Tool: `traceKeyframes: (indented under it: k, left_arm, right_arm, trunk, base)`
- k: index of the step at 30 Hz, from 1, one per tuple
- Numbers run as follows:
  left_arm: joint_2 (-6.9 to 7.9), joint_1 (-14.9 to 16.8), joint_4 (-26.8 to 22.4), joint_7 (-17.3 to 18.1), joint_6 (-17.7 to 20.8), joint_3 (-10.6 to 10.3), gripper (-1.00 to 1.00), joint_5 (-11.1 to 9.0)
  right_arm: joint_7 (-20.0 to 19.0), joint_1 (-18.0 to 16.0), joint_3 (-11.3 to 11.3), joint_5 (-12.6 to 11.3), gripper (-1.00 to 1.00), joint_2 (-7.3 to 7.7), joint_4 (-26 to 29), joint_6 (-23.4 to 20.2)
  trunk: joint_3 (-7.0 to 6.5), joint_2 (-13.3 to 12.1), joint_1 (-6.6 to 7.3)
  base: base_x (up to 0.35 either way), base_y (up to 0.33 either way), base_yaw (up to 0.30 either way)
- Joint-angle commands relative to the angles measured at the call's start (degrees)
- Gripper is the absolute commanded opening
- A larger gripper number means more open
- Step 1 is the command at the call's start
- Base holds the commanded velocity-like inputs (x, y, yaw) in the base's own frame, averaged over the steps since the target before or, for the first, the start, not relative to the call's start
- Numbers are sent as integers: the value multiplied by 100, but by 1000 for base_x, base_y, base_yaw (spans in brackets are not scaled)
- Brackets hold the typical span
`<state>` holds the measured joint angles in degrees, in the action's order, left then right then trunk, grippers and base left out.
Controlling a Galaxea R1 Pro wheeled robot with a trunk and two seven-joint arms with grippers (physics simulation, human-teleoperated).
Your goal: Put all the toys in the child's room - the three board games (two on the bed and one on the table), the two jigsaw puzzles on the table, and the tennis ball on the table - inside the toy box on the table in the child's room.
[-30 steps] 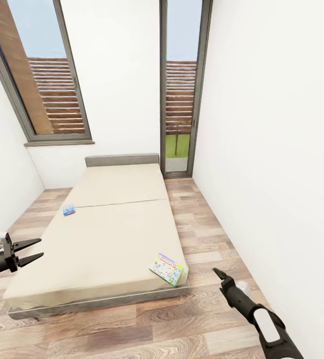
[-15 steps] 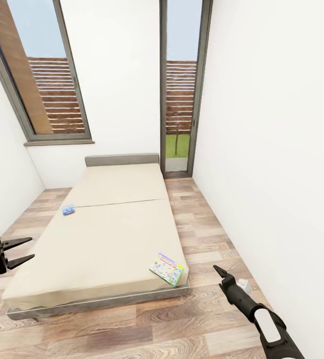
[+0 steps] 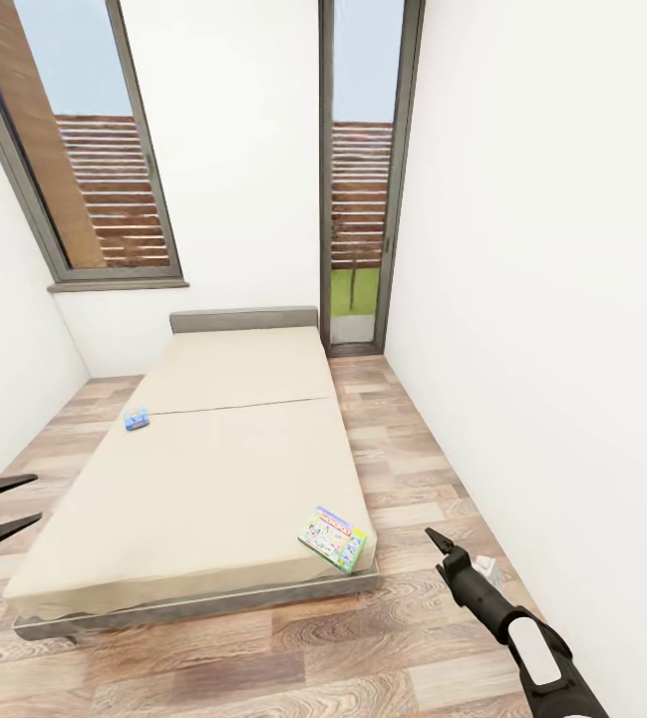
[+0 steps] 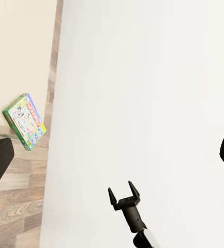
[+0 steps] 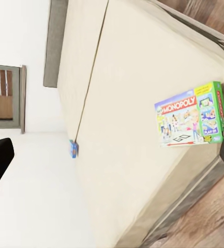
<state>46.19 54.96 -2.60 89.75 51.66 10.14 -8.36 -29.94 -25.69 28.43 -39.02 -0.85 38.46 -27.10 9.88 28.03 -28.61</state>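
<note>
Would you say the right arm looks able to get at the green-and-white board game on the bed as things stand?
Probably yes. The green-and-white board game lies flat at the bed's near corner, nothing on or beside it, and the open right gripper hangs just off that corner with bare floor between.

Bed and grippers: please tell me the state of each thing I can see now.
Bed: beige mattress bare except for two games.
Green-and-white game box: flat at the near corner.
Small blue game box: flat at the left edge.
Left gripper: open, empty.
Right gripper: open, empty.
</note>
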Motion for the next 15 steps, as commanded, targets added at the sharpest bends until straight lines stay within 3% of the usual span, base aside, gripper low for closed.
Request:
traceKeyframes:
  k: [1,8,15]
  left_arm:
    - [39,6,8,25,118,-20,100,-4]
    - [335,6,41,25,568,-22,100,1]
    - [276,5,12,25,639,-38,100,1]
  right_arm:
    - [-19,-6,31,-26,100,-8,3,-51]
    - [-208,-8,31,-26,100,-1,3,-65]
    - [-246,-6,31,-26,100,6,3,-67]
  trunk:
    - [11,10,-3]
    - [101,210,-113]
    - [226,491,-267]
  base:
    - [0,0,0]
    - [0,0,0]
    - [0,0,0]
